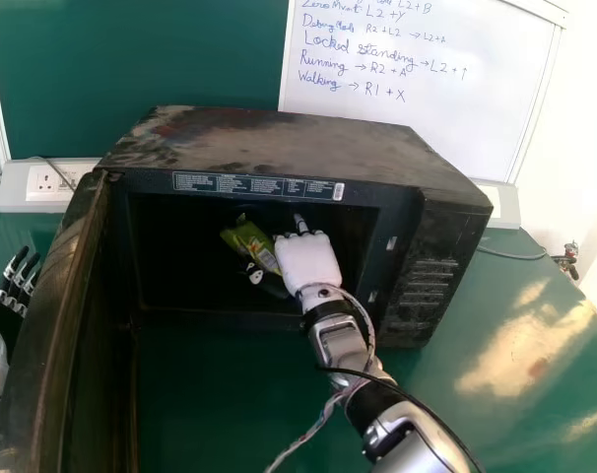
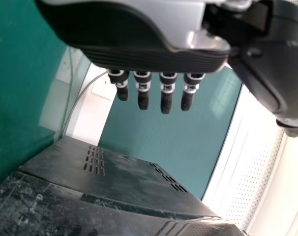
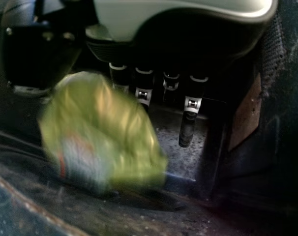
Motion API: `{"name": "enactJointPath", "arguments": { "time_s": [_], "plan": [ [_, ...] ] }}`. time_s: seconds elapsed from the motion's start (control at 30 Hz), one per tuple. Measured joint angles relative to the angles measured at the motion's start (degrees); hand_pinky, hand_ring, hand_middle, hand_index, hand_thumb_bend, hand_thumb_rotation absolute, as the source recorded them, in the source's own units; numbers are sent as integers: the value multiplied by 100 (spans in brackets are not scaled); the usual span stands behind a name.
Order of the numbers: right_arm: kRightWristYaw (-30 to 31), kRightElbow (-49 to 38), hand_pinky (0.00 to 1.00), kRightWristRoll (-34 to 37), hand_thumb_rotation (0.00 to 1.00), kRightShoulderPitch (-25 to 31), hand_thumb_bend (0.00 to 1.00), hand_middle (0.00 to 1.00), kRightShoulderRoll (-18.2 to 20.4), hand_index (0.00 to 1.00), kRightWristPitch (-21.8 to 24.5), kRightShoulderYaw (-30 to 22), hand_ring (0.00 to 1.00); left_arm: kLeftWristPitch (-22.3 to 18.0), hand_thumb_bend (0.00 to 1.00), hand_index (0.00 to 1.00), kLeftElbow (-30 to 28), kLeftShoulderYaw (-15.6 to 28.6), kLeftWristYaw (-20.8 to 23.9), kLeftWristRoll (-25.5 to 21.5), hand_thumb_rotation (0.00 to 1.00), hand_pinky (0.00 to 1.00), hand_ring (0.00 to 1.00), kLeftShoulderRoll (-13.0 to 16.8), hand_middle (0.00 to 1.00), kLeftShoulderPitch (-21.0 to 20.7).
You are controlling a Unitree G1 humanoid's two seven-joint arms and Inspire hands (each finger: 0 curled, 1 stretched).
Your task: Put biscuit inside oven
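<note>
In the head view my right hand (image 1: 308, 261) is inside the black oven (image 1: 279, 148), its fingers extended. The green biscuit packet (image 1: 249, 243) is just left of that hand, tilted, within the oven's opening. In the right wrist view the packet (image 3: 102, 132) looks blurred beside the straight fingers of my right hand (image 3: 191, 105), and I see no finger curled round it. My left hand (image 1: 13, 296) stays outside, left of the oven door, with fingers straight; the left wrist view has the same hand (image 2: 154, 88) near the oven's outer casing (image 2: 114, 182).
The oven door (image 1: 57, 296) stands open on the left, between the left hand and the cavity. A green table (image 1: 515, 325) extends to the right. Behind the oven are a whiteboard (image 1: 417, 108) and a socket panel (image 1: 47, 187) with a cable.
</note>
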Motion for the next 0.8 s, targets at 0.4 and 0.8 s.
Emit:
{"name": "enactJointPath", "arguments": {
  "time_s": [0.4,0.8],
  "plan": [
    [158,-98,69,50,53,-2,90,76,57,74,257,60,73,0,15,88,-28,-1,13,0,0,49,71,-2,78,11],
    [361,-567,70,84,65,42,93,79,31,77,474,127,74,-1,16,88,-25,-4,23,3,0,48,70,-2,78,11]
  ]
}}
